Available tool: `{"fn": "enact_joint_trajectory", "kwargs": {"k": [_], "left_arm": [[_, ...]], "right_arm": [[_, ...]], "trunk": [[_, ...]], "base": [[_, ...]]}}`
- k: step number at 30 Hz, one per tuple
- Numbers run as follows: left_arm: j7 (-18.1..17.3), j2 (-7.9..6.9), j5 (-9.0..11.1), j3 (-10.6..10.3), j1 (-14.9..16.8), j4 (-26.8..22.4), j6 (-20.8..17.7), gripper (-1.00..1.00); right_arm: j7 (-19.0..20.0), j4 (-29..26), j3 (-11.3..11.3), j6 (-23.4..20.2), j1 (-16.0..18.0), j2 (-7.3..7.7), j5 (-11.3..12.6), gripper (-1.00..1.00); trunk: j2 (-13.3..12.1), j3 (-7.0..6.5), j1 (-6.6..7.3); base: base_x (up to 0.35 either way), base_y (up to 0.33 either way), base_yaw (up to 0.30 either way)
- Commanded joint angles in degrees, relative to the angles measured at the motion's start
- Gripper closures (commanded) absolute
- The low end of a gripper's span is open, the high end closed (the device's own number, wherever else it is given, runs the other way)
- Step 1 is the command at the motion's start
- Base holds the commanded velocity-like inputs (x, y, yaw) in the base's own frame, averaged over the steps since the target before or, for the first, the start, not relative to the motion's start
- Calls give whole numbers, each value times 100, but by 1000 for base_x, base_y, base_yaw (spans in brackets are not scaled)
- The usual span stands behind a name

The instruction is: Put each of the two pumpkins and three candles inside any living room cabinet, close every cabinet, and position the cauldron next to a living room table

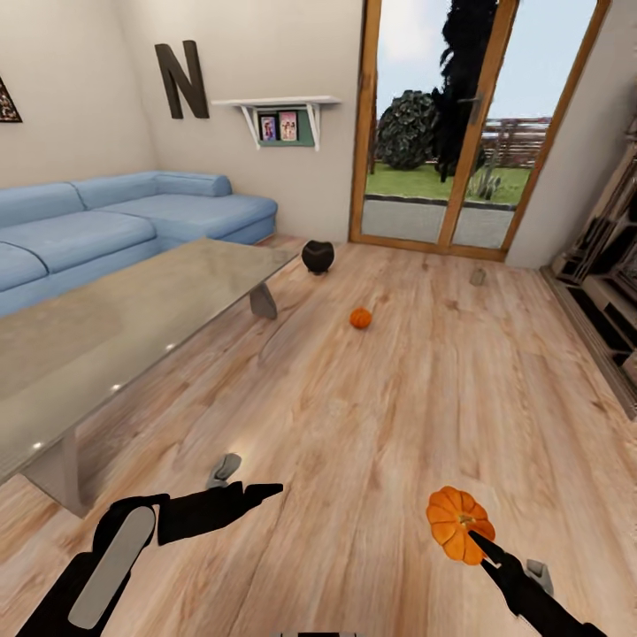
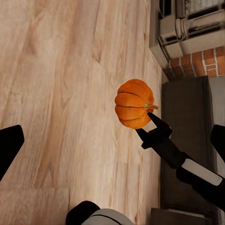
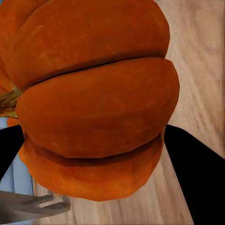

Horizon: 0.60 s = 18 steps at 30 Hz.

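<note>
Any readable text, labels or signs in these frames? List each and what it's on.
"N": a large dark letter mounted on the wall above the blue sofa.
Two small framed pictures on the white wall shelf: too small to read.
Framed piece at the wall's far left edge: cut off, unreadable.
Nothing legible on the pumpkin held in the right claw.

Left arm [image 1: 106, 553]: matte black casing, rounded and bulky at the forearm, carrying a long pale grey oval inlay; it narrows to a slim black left gripper [image 1: 257, 492] with tapered, pointed fingers. Right arm [image 1: 544, 602]: the same black shell, with a small light grey band behind the right gripper [image 1: 478, 538], whose fingers are likewise black and pointed.
</note>
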State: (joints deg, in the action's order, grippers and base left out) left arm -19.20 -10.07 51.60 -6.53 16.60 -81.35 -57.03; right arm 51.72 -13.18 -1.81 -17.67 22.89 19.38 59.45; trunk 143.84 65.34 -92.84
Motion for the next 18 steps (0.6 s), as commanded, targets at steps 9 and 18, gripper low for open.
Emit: {"fn": "enact_joint_trajectory", "kwargs": {"k": [9,18], "left_arm": [[-40,3,-41,-9,3,-4,-4,-100],[-32,8,-66,-13,6,-2,6,-100]], "right_arm": [[776,-121,-44,-981,5,55,123,100],[488,-1127,-22,-2393,5,496,334,100]], "trunk": [[2,1,-2],[2,1,-2]], "base": [[311,-109,-38],[311,-109,-1]]}}
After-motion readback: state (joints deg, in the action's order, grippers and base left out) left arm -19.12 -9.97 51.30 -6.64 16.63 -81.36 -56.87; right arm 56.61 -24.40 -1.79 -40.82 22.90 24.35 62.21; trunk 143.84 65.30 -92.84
